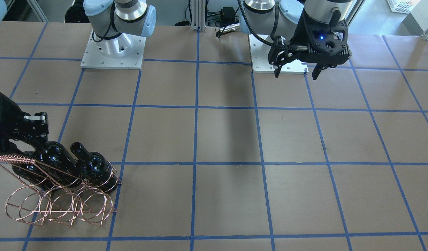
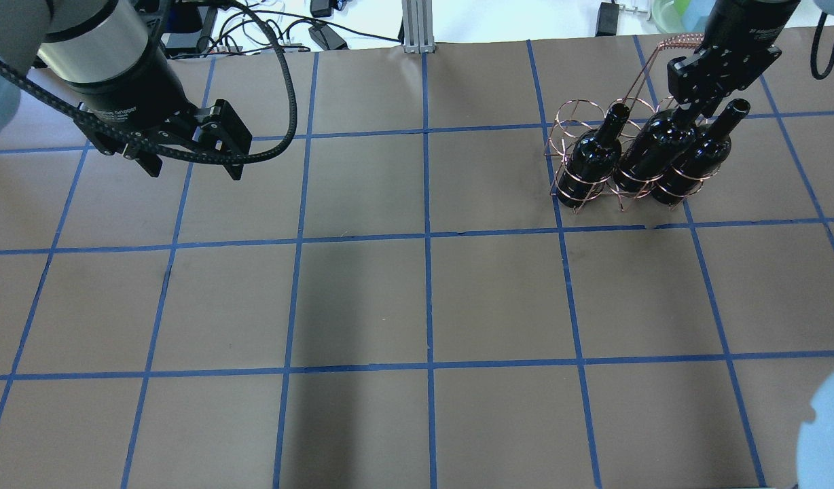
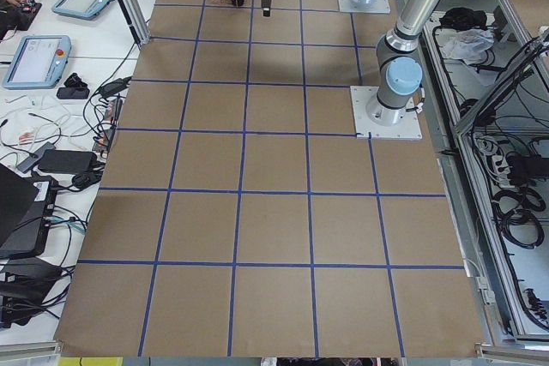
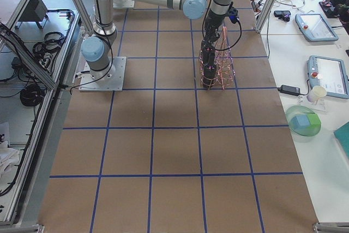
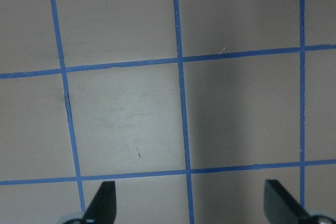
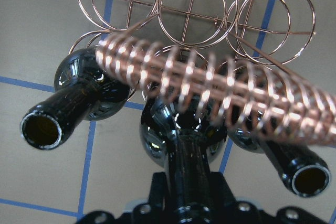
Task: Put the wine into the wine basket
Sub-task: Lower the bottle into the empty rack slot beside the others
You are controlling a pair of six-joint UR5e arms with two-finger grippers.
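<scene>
The copper wire wine basket (image 2: 568,115) stands at the table's far right. Three dark glass wine bottles lean in its near row of rings. My right gripper (image 2: 697,102) is shut on the neck of the middle bottle (image 2: 655,155), which sits in its ring. The other two bottles (image 2: 589,157) (image 2: 695,161) rest on either side. In the right wrist view the held neck (image 6: 186,177) runs up from the gripper under the twisted handle (image 6: 226,93). My left gripper (image 2: 189,161) is open and empty above the table's left side.
The brown table (image 2: 424,305) carries a blue tape grid. The basket's far row of rings (image 6: 194,9) holds nothing. The two arm bases (image 1: 113,48) (image 1: 280,52) stand at the robot's edge. Cables and tablets lie beyond the far edge.
</scene>
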